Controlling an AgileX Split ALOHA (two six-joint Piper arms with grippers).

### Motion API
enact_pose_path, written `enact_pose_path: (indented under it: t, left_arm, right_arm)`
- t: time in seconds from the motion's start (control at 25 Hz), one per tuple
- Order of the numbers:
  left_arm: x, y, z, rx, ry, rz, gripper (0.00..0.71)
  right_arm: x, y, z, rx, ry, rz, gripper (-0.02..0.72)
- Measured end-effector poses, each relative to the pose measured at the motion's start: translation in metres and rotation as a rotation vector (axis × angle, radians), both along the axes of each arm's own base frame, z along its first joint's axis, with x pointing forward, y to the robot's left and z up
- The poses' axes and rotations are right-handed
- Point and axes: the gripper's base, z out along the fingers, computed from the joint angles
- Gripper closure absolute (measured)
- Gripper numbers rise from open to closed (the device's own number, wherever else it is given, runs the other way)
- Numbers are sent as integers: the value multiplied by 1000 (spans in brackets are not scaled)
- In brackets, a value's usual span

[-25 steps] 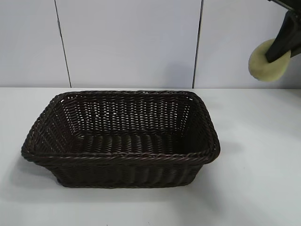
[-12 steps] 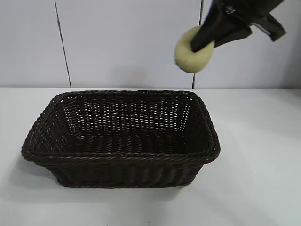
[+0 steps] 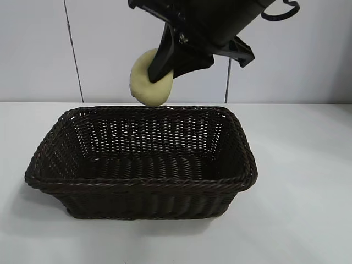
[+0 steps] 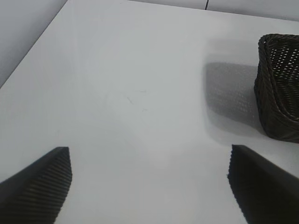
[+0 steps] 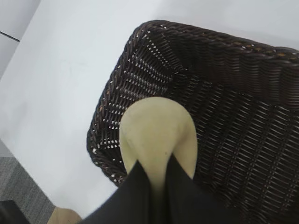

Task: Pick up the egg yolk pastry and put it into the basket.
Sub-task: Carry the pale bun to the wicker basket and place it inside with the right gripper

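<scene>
The egg yolk pastry is a pale yellow rounded lump, pinched between the fingers of my right gripper and held in the air above the far rim of the basket. In the right wrist view the pastry hangs over the basket's woven floor near one corner, with the gripper shut on it. The dark brown wicker basket stands on the white table. My left gripper is open and empty over bare table, beside the basket's end wall.
The white table extends around the basket on all sides. A tiled wall stands behind it. The table edge and grey floor show in the right wrist view.
My right gripper has carried the pastry leftward from the upper right, and slightly lower, to above the basket's far rim. The basket has not moved.
</scene>
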Motion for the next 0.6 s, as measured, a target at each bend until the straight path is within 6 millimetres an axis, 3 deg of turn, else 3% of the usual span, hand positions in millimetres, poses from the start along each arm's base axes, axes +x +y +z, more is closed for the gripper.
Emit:
enact_pose_path:
  t: [0.24, 0.36, 0.44, 0.6]
  left_arm:
    - [0, 0, 0, 0, 0, 0, 51]
    - [0, 0, 0, 0, 0, 0, 51]
    - [0, 0, 0, 0, 0, 0, 51]
    - [0, 0, 0, 0, 0, 0, 51]
  right_arm:
    - [12, 8, -52, -14, 113, -60, 680]
    - [13, 9, -59, -9, 139, -72, 640]
    - [13, 9, -59, -6, 137, -75, 558]
    - [13, 10, -58, -5, 137, -71, 285]
